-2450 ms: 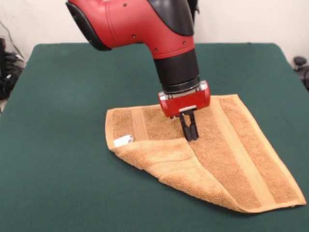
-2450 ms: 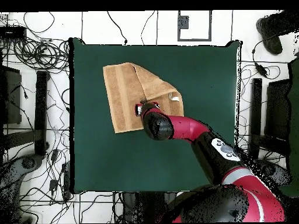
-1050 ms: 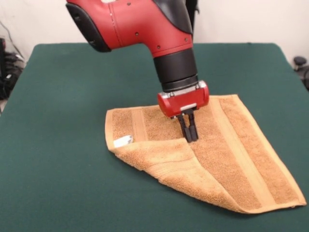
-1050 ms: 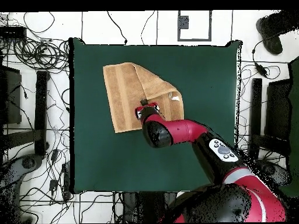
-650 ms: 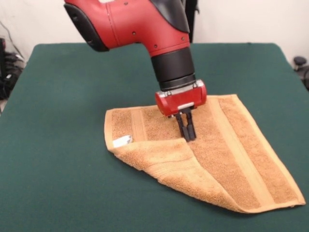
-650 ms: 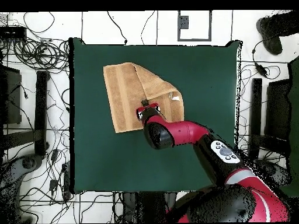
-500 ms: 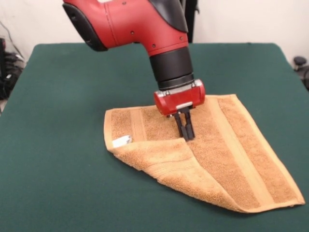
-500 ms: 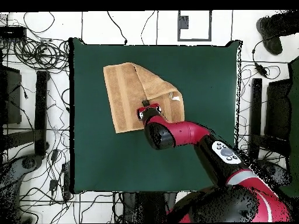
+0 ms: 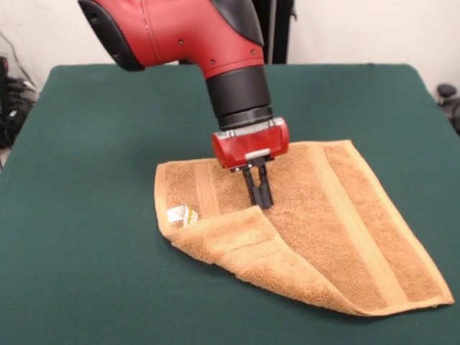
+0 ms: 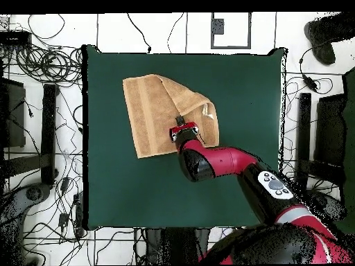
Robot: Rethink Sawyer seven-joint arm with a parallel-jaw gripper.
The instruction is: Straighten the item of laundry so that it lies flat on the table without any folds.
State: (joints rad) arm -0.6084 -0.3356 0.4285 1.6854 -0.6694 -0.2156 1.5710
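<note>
pincer (image 9: 259, 200) clamped on towel (image 9: 338, 223) flap corner | flap folded over | table (image 9: 86, 237)

Robotics lab: red and black robot arm (image 9: 187, 36) over a green-covered tabletop (image 10: 236, 90), loose cables (image 10: 41, 62) tangled across a white tiled floor (image 10: 166, 31), black equipment stands (image 10: 48, 118) along both sides, plain white wall (image 9: 374, 29).

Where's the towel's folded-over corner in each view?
Front view: the folded corner lies at lower centre, just below the gripper.
Overhead view: the same flap sits upper centre, above the gripper.
Shared landmark: the white tag beside the fold.
</note>
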